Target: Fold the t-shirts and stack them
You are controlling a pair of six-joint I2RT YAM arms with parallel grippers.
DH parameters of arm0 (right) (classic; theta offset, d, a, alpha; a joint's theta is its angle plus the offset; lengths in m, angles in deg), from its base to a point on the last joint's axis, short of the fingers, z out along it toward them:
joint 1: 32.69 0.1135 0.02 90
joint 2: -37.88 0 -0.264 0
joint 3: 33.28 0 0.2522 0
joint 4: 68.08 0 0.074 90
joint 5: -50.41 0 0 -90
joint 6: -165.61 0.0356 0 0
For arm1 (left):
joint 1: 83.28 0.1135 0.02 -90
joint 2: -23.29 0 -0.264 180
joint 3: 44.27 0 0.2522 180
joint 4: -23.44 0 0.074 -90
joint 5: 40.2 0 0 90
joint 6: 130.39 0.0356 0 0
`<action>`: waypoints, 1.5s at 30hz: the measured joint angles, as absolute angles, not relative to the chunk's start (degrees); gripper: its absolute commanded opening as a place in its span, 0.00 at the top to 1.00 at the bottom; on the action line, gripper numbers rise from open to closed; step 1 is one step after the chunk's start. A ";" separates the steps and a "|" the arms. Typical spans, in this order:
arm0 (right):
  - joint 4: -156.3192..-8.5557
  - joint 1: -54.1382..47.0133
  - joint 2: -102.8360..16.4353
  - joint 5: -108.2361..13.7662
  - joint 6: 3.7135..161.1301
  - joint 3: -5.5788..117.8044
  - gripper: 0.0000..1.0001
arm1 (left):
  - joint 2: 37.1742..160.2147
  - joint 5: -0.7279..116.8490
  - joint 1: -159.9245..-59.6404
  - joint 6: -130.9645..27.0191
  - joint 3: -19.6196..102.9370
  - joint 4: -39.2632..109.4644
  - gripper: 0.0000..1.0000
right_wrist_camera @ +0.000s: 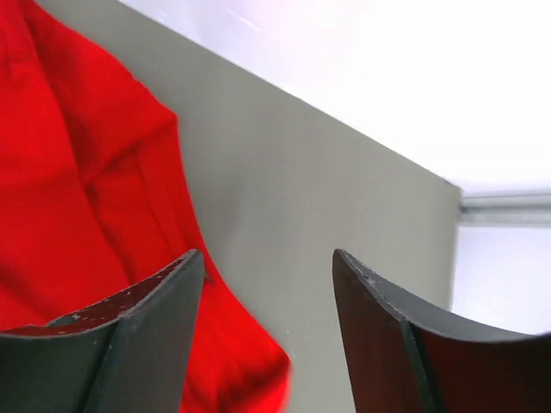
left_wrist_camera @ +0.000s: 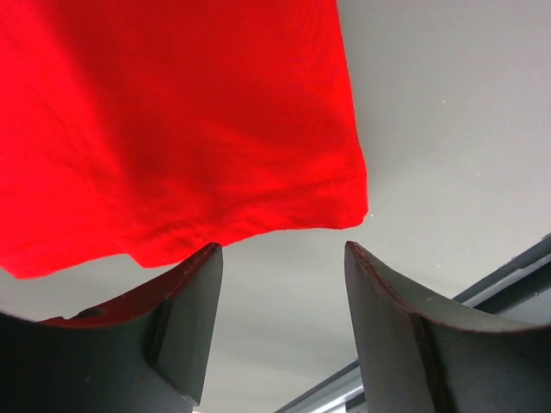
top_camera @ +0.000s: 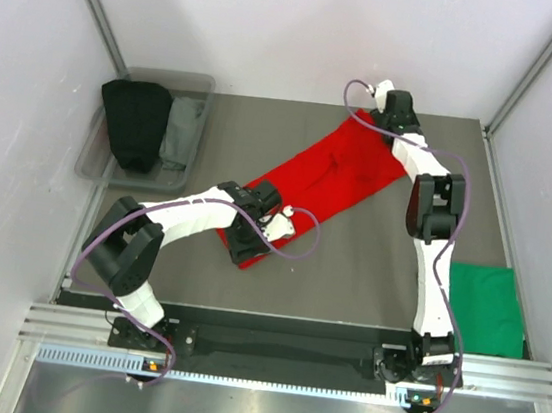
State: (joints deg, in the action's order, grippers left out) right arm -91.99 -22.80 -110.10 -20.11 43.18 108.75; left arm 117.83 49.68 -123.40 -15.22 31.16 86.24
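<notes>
The red t-shirt (top_camera: 336,172) lies folded lengthwise in a long diagonal strip across the grey table, from near left to far right. My left gripper (top_camera: 251,244) is open and empty at its near-left end; in the left wrist view the red hem (left_wrist_camera: 172,129) lies just beyond the fingertips (left_wrist_camera: 202,284). My right gripper (top_camera: 378,96) is open and empty at the far-right end; in the right wrist view red cloth (right_wrist_camera: 77,189) lies to the left of the jaws. The green t-shirt (top_camera: 485,308) lies folded at the table's near right.
A clear plastic bin (top_camera: 185,85) at the far left holds dark and grey clothes (top_camera: 137,121). White walls enclose the table on three sides. The metal rail (top_camera: 288,354) with the arm bases runs along the near edge.
</notes>
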 measured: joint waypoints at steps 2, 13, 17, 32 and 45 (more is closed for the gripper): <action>-91.21 -22.86 -105.07 -20.11 43.75 103.00 0.37 | 117.83 49.77 -123.40 -15.27 31.16 85.85 0.37; -92.02 -22.86 -66.89 -24.15 48.91 73.60 0.37 | 119.84 54.95 -124.71 -15.88 31.64 85.74 0.42; -94.88 -22.86 -55.15 -26.84 51.31 65.45 0.37 | 123.78 54.77 -124.98 -16.01 31.92 85.32 0.52; -102.70 -25.38 -42.59 -29.83 53.21 52.11 0.37 | 130.20 56.48 -136.58 -16.73 39.66 90.00 1.00; -106.79 -25.60 -47.68 -38.14 59.99 51.24 0.36 | 132.89 62.60 -149.32 -17.43 43.25 92.47 1.00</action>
